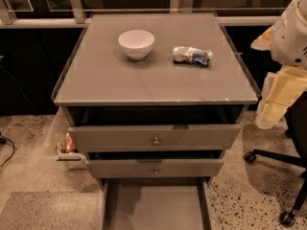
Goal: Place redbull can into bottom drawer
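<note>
The redbull can (192,55), silver and blue and crumpled, lies on its side on the grey cabinet top (144,80), right of centre. The bottom drawer (156,207) is pulled far out at the bottom of the view, a flat grey tray with nothing in it. My gripper (274,102) hangs at the right edge of the view, off the cabinet's right front corner. It is above the can's level, well apart from the can, and holds nothing that I can see.
A white round bowl (136,43) stands on the cabinet top left of the can. The two upper drawers with round knobs (156,141) are slightly open. An office chair base (278,162) stands on the floor at the right. A clear bin (64,147) sits left of the cabinet.
</note>
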Controlling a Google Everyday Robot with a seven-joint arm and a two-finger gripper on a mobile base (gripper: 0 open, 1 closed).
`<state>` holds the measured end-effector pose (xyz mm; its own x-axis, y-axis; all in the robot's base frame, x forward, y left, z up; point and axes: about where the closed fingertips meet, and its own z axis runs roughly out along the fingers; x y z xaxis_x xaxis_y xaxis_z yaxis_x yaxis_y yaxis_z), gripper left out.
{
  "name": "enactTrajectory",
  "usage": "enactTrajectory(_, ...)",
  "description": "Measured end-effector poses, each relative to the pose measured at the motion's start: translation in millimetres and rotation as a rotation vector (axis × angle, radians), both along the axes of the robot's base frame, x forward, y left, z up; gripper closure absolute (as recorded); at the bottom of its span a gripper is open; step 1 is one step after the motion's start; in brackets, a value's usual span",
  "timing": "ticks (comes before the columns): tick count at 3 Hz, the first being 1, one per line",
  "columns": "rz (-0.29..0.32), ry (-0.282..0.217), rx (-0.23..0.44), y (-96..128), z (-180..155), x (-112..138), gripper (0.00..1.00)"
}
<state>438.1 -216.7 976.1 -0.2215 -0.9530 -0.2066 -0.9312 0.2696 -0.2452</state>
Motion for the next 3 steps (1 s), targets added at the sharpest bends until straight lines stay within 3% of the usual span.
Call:
enactTrajectory(2, 0.027, -0.003, 0.024, 12, -5, 7, 0.0)
enactTrajectory(3, 0.095, -0.005, 0.074, 43, -24, 26, 0.0)
